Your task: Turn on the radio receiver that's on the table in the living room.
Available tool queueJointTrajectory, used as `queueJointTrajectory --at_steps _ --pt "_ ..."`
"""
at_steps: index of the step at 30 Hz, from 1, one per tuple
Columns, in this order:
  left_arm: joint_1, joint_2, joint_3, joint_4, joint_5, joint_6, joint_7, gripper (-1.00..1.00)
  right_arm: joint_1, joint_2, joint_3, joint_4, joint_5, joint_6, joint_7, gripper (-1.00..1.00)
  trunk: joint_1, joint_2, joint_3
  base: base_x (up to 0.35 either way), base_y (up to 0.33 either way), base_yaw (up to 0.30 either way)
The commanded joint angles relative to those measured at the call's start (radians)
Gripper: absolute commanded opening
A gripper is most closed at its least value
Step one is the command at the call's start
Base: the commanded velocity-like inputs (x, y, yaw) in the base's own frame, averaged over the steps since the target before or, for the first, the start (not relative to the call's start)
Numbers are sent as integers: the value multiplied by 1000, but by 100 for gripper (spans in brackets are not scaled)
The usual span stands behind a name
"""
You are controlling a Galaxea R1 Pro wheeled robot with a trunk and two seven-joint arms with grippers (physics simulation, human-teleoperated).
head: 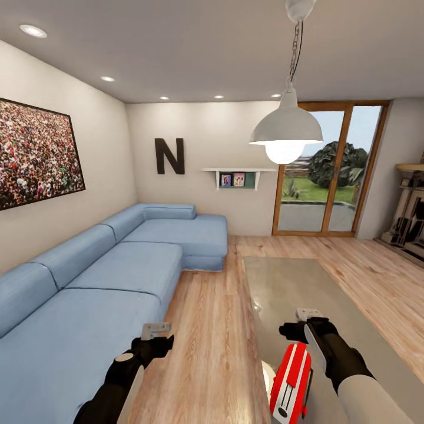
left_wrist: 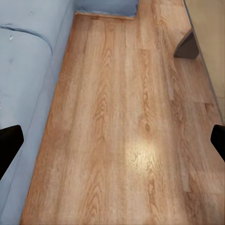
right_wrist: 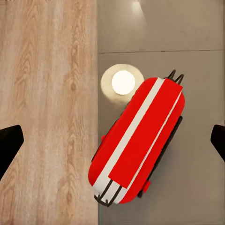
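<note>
The red radio receiver with white stripes lies on the glossy grey table, close to its near left edge. In the right wrist view the radio lies slantwise on the table top, handle wires at both ends; its dial is hidden. My right gripper hovers over the radio, open, its black fingertips wide apart and clear of it. My left gripper hangs open over the wood floor between sofa and table, holding nothing.
A long blue sectional sofa runs along the left wall. A strip of light wood floor separates it from the table. A white pendant lamp hangs over the table, reflected in the top. The table's grey base stands near the floor strip.
</note>
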Motion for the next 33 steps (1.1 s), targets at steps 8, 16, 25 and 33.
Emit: queueJointTrajectory --at_steps 8,16,25,33 --pt "0 -1 1 0 -1 -7 3 100 0 -24 -233 2 7 -4 41 100 0 0 0 0 0 0" --pt "0 -4 0 0 0 -9 3 100 0 -31 -239 2 7 -6 48 100 0 0 0 0 0 0" --pt "0 -7 -2 0 1 -9 3 100 0 -29 -242 23 6 -10 27 100 0 0 0 0 0 0" --pt "0 -7 -1 0 2 -10 4 100 0 -13 -247 36 -2 -49 -81 100 0 0 0 0 0 0"
